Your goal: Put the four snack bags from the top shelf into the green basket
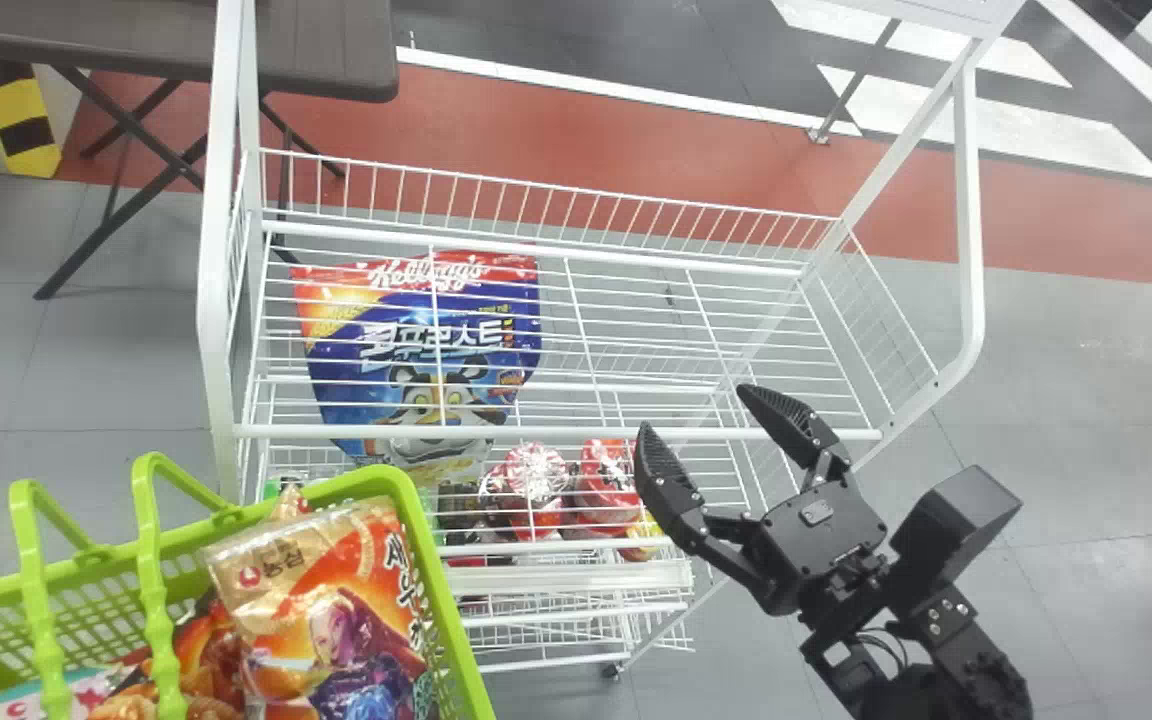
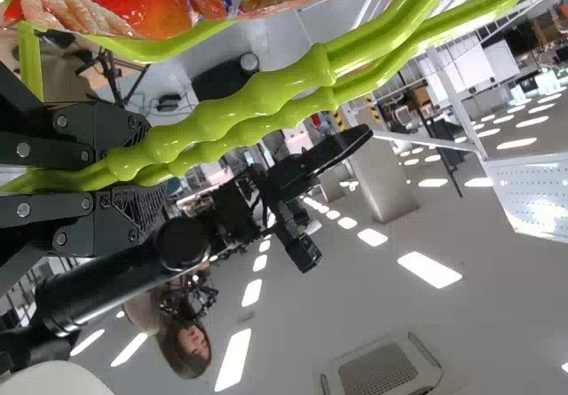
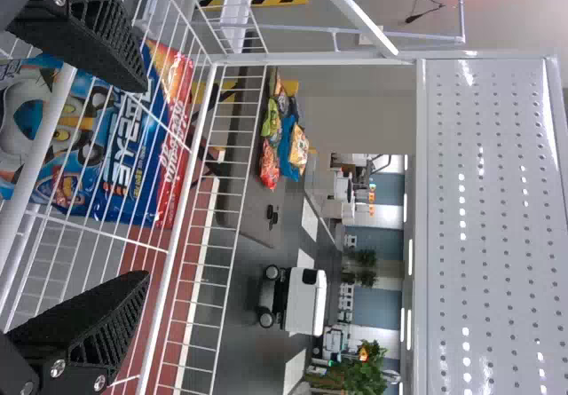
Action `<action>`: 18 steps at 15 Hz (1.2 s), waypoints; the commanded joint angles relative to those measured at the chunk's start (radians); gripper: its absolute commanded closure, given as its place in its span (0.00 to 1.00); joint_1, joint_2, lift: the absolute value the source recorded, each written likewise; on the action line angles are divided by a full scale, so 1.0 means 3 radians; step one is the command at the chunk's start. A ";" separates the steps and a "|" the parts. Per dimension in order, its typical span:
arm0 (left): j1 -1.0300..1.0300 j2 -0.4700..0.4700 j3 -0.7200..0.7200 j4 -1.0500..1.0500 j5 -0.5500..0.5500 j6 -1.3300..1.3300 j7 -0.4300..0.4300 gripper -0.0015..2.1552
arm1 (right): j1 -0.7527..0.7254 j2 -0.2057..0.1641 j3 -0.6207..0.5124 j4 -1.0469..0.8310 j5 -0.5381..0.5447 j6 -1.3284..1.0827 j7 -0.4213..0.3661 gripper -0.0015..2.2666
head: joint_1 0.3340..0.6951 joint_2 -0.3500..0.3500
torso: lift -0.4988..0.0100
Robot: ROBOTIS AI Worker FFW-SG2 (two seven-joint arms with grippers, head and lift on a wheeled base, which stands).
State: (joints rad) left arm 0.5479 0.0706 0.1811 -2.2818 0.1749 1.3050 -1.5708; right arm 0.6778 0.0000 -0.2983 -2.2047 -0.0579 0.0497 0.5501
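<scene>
While left hand [image 2: 146,175] grips handles [image 2: 266,98] of green basket [image 1: 428,560], right hand [image 1: 693,407] hangs open at near edge of white wire rack [image 1: 556,434], toward its right end, nothing between fingers. Snack bags [image 1: 321,610] lie heaped inside basket, orange-and-gold one uppermost. Blue cereal bag [image 1: 416,345] sits behind rack's wires.

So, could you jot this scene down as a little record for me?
Basket: bright green plastic basket, handles held by the black left gripper
Basket contents: gold-and-orange snack bag over others
Rack: white wire rack; blue-and-red cereal bag seen through its wires
Right gripper: black, open, by the rack's front bar
</scene>
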 commanded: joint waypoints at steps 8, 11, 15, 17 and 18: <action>0.0076 0.0000 -0.0010 -0.0110 -0.0036 0.0178 -0.0033 1.00 | -0.0010 0.0003 0.0202 0.0400 0.0019 -0.0710 -0.0111 0.03 | 1.00 0.00 | 0.98; 0.0096 0.0000 -0.0010 -0.0110 -0.0041 0.0178 -0.0033 1.00 | -0.0010 0.0003 0.0212 0.0400 0.0019 -0.0710 -0.0116 0.03 | 1.00 0.00 | 0.98; 0.0101 0.0005 -0.0010 -0.0115 -0.0046 0.0178 -0.0033 1.00 | 0.0001 0.0003 0.0222 0.0400 0.0019 -0.0700 -0.0116 0.03 | 1.00 0.00 | 0.98; 0.0096 0.0010 -0.0016 -0.0105 -0.0061 0.0178 -0.0033 1.00 | 0.0006 0.0003 0.0263 0.0410 0.0024 -0.0689 -0.0187 0.03 | 1.00 0.00 | 0.98; 0.0091 0.0010 -0.0031 -0.0100 -0.0102 0.0178 -0.0033 1.00 | 0.0011 0.0003 0.0279 0.0420 0.0045 -0.0689 -0.0213 0.03 | 1.00 0.00 | 0.98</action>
State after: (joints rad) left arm 0.5771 0.0735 0.1756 -2.3149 0.1556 1.3584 -1.5708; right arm 0.6792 0.0000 -0.2227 -2.0822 -0.0507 -0.1579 0.4918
